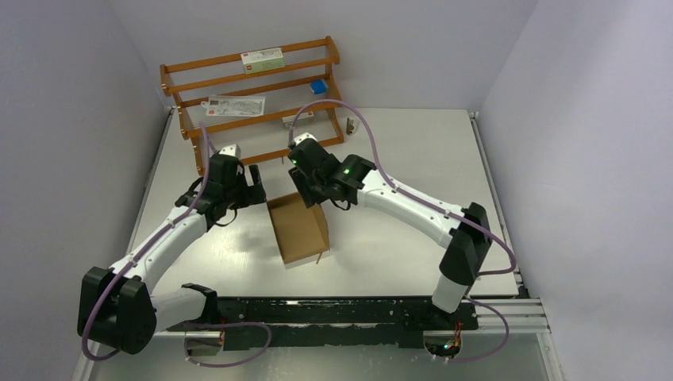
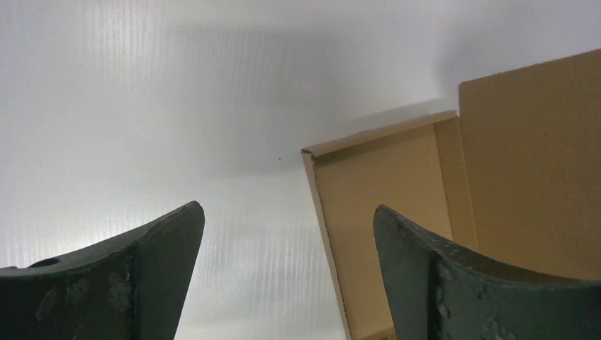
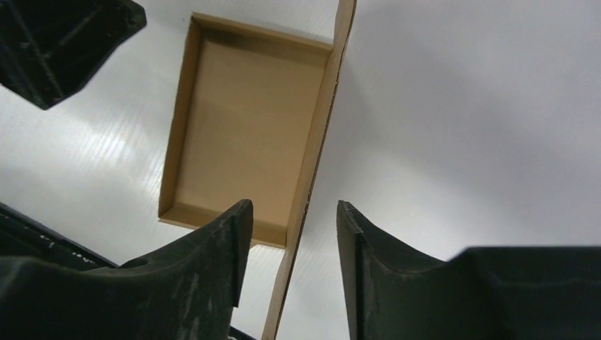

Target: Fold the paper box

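Observation:
The paper box (image 1: pixel 298 230) is a shallow brown cardboard tray in the middle of the table, with one long flap (image 3: pixel 322 134) standing upright along its right side. My right gripper (image 1: pixel 312 198) hangs over the box's far end. In the right wrist view its fingers (image 3: pixel 295 203) straddle the upright flap's edge, with a gap on each side, and it is half open and closing. My left gripper (image 1: pixel 255 184) is just left of the box's far corner, open and holding nothing. In the left wrist view, the tray (image 2: pixel 383 184) lies past the right finger of the left gripper (image 2: pixel 287 207).
A wooden rack (image 1: pixel 254 87) stands at the back of the table. It holds a white red-labelled carton (image 1: pixel 262 58), a small blue box (image 1: pixel 319 86) and a flat printed packet (image 1: pixel 236 105). The left gripper's body (image 3: pixel 57 42) shows near the box in the right wrist view.

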Controlling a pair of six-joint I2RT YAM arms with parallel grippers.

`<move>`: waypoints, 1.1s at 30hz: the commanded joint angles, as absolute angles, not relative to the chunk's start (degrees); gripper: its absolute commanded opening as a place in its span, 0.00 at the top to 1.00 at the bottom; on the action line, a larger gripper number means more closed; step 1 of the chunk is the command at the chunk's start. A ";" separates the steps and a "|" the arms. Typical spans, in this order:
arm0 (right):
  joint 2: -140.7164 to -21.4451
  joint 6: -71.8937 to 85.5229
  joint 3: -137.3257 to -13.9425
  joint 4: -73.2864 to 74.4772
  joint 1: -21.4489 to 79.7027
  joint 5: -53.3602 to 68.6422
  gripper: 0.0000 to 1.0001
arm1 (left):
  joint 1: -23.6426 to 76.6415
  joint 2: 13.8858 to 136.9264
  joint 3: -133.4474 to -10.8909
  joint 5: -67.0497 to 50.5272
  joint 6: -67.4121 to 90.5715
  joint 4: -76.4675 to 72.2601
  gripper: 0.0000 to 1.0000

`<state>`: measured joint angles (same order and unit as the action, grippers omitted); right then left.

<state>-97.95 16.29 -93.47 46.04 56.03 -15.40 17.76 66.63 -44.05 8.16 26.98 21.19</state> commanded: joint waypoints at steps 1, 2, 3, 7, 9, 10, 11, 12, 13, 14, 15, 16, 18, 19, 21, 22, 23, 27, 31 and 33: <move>-100.53 15.41 -95.62 49.67 56.69 -16.79 0.54 | 16.71 65.57 -43.52 1.19 20.99 16.70 0.07; -101.12 14.60 -95.95 50.09 56.69 -16.63 0.59 | 16.70 65.57 -43.71 0.63 19.98 16.63 0.07; -101.58 13.75 -96.48 50.62 56.71 -16.78 0.62 | 16.70 65.42 -43.95 0.54 19.11 16.73 0.07; -103.05 6.97 -99.07 52.33 56.61 -19.18 0.83 | 16.61 64.29 -44.66 -0.75 14.76 16.84 0.07; -103.47 2.71 -100.20 52.38 56.32 -20.05 0.89 | 16.61 63.34 -44.96 -0.83 12.79 17.08 0.07; -103.72 0.87 -100.72 52.38 55.95 -19.73 0.91 | 16.61 62.85 -45.06 -0.95 11.89 17.26 0.07; -103.95 -1.89 -101.23 52.20 55.55 -18.88 0.93 | 16.61 62.39 -45.16 -1.42 10.81 17.20 0.07; -104.07 -4.37 -101.51 51.82 55.12 -17.53 0.94 | 16.60 61.82 -45.17 -2.08 9.67 17.04 0.07; -104.04 -6.54 -101.54 51.39 54.68 -15.97 0.95 | 16.61 61.41 -45.10 -2.59 8.66 16.64 0.07; -103.94 -8.74 -101.26 50.67 54.10 -14.53 0.95 | 16.57 61.04 -44.90 -2.86 7.74 16.21 0.07; -103.71 -10.99 -100.97 49.77 53.38 -12.62 0.94 | 16.53 60.74 -44.83 -3.01 6.87 15.84 0.07; -103.45 -14.34 -100.69 48.86 52.74 -10.62 0.94 | 16.52 60.54 -44.83 -3.39 5.72 15.56 0.07; -102.78 -20.49 -99.94 47.50 51.46 -6.77 0.93 | 16.44 60.00 -44.84 -5.10 4.00 14.82 0.07; -102.36 -23.35 -99.49 46.62 50.71 -4.74 0.93 | 16.44 59.83 -44.60 -6.20 3.24 14.06 0.07; -101.73 -28.75 -98.78 45.30 48.81 0.33 0.92 | 16.44 59.75 -44.35 -7.64 2.30 12.69 0.07; -101.75 -31.31 -99.05 45.22 47.79 2.69 0.93 | 16.44 59.74 -44.38 -8.13 1.98 12.18 0.07; -101.92 -33.57 -99.44 45.21 46.28 4.96 0.93 | 16.44 59.72 -44.51 -9.10 1.53 11.62 0.07; -104.01 -40.70 -102.91 47.03 41.83 12.92 0.94 | 16.43 60.06 -45.28 -11.64 0.71 10.33 0.07; -105.80 -46.38 -104.68 47.42 38.60 17.39 0.92 | 16.44 60.31 -46.04 -12.38 -1.10 9.81 0.08; -106.97 -47.17 -105.41 46.75 38.16 16.91 0.90 | 16.44 61.20 -46.18 -12.83 -1.19 8.81 0.08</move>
